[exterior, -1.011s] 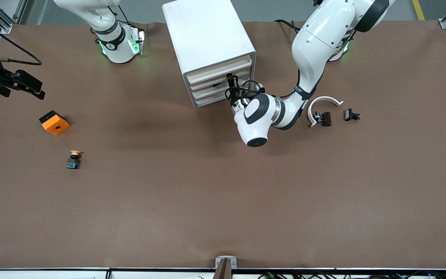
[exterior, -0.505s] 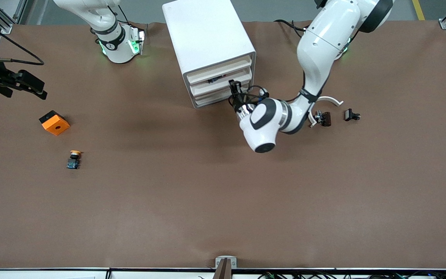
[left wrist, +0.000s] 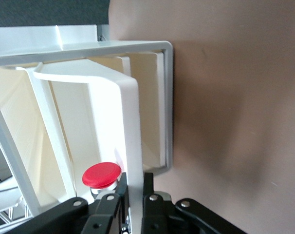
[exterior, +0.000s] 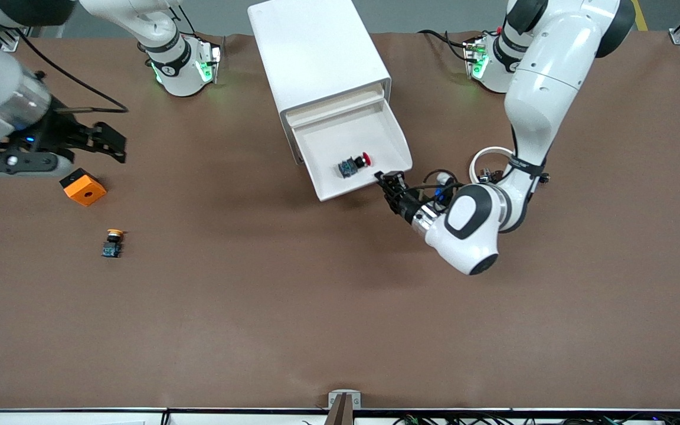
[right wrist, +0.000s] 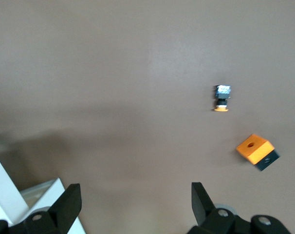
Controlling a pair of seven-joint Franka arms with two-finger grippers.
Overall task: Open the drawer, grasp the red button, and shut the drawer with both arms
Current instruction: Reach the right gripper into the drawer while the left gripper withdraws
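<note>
The left claw [exterior: 388, 178] is clenched on the front lip of the drawer [exterior: 385, 132], at the corner toward the left arm's end of the desk; the left wrist view shows its black fingers [left wrist: 113, 204] pinching the thin white wall from both sides. The drawer stands pulled well out of the white cabinet [exterior: 310, 53], its tray open to view. Inside it lies the button [exterior: 355, 164] on its side, red cap pointing toward the left arm's end, close to the drawer's front wall and just beside the gripping fingers; in the left wrist view the red cap [left wrist: 101, 174] sits right against the wall on the inner side.

The right claw [exterior: 107, 140] hangs released, jaws spread wide, over the brown desk [exterior: 316, 307] at the right arm's end, above a spot just beside the orange block with a hole [exterior: 82, 187]. Nearer the front camera than that block stands the orange-capped push-button [exterior: 113, 242].

Toward the left arm's end, partly hidden by the left arm, a white curved ring piece [exterior: 484, 154] lies on the desk with a small dark part [exterior: 484, 175] beside it.
</note>
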